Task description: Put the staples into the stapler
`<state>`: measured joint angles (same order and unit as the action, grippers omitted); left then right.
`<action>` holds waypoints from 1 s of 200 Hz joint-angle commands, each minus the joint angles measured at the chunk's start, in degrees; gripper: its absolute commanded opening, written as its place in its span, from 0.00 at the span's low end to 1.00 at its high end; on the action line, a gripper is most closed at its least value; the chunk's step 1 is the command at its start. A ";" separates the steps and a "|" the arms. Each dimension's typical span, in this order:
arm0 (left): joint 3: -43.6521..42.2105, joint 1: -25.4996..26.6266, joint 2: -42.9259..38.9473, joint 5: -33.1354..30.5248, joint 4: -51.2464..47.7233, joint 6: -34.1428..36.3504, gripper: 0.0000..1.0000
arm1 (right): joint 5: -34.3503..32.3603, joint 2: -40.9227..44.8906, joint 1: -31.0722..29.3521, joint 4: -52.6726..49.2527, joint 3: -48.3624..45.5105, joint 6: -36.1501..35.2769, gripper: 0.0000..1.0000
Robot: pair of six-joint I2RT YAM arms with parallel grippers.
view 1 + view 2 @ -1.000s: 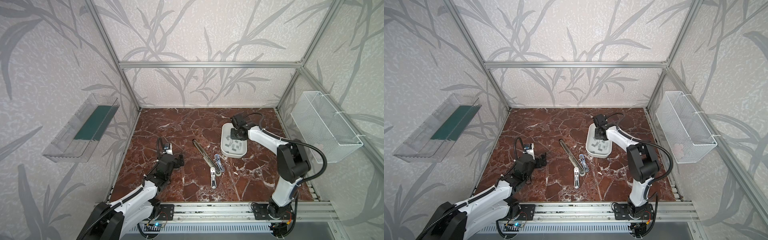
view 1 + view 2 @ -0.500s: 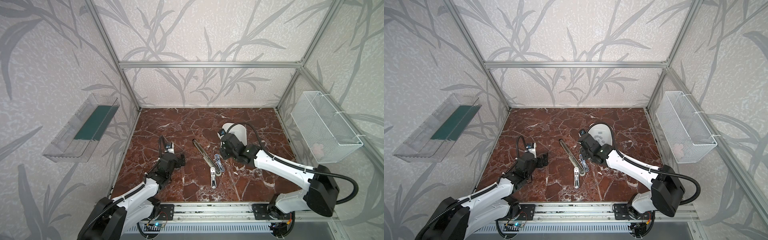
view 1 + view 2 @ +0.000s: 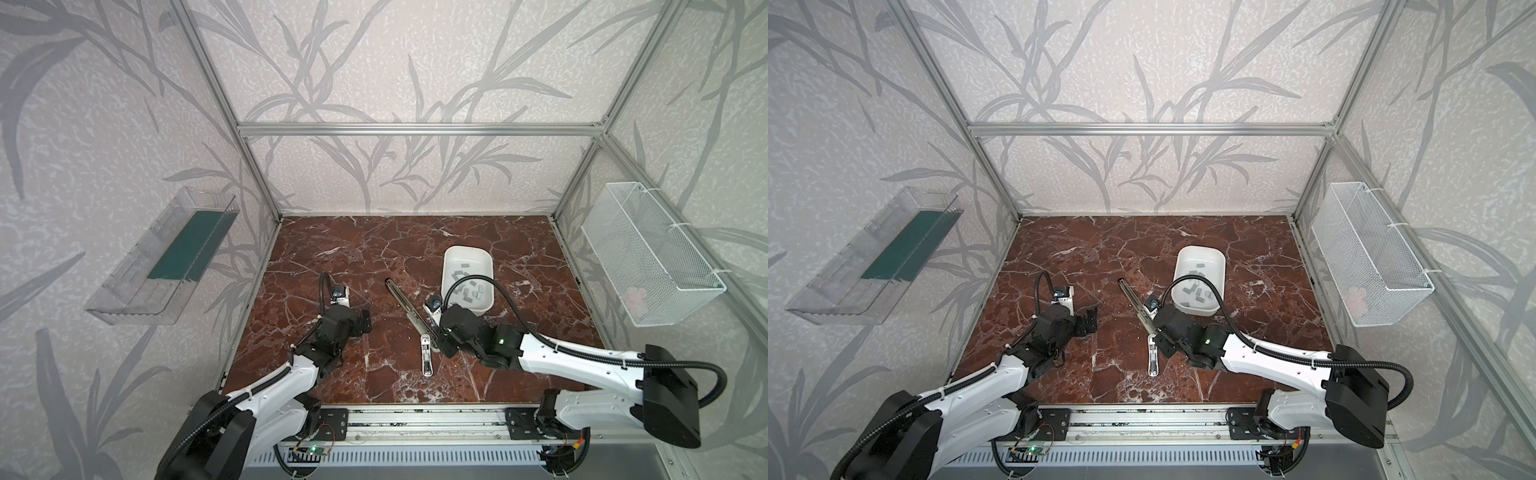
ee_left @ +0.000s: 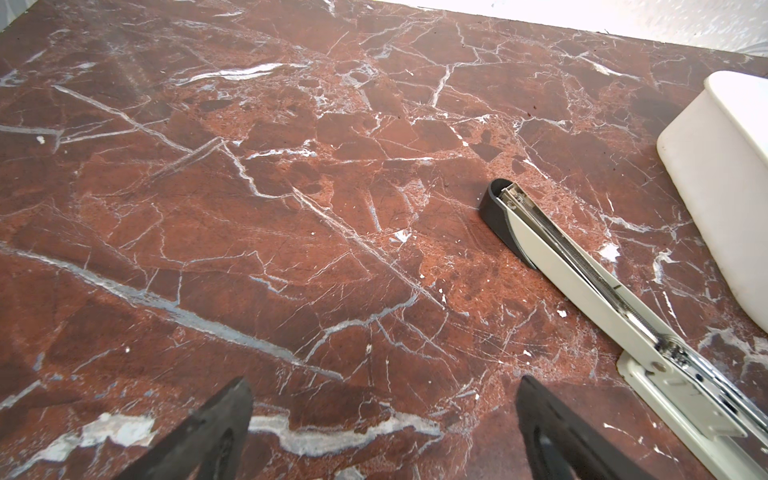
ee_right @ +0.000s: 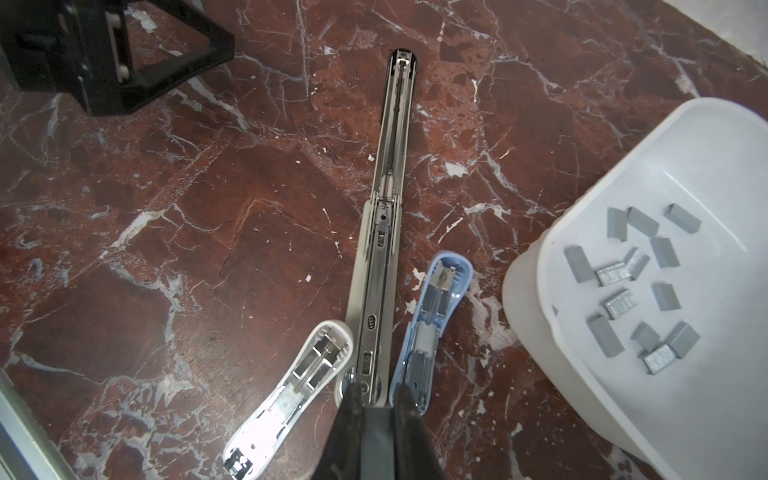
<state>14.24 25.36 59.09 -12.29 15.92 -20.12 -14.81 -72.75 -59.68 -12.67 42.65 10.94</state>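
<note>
- Grey staples (image 5: 613, 275): a dozen or so short strips, lying loose in the white tub (image 3: 465, 254); one more is in the right gripper.
- Long stapler (image 5: 376, 266), white stapler (image 5: 291, 395), blue stapler (image 5: 432, 328): laid opened on the marble table (image 4: 291, 208), beside the tub. Whether any magazine holds a strip cannot be told.
- Right gripper (image 5: 376, 392): fingers closed on a grey strip over the hinge end of the Long stapler.
- Left gripper (image 4: 384, 399): spread wide, empty, apart from the staplers.
- Judged outstanding: a strip to be seated and closed in.
</note>
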 commanded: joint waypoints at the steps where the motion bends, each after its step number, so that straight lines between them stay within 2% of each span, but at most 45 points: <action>1: 1.76 -0.40 -0.01 -0.46 -0.21 -0.36 0.99 | -0.31 -1.74 -0.35 3.59 -1.13 3.33 0.00; 70: 1.69 -0.41 -0.05 -0.53 0.12 -0.25 0.99 | -0.03 -4.26 -1.53 4.24 -4.56 10.05 0.00; 150: 1.32 -0.43 -0.57 -0.18 0.18 -0.36 0.99 | -3.44 -11.65 -1.57 11.00 -1.54 7.70 0.00; 200: 1.33 -0.41 -0.41 -0.35 0.25 -0.36 0.99 | -4.91 -10.00 -1.58 13.64 -2.48 6.22 0.00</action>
<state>14.24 25.34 59.02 -12.27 15.92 -20.10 -17.63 -84.29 -60.93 -0.97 39.79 18.33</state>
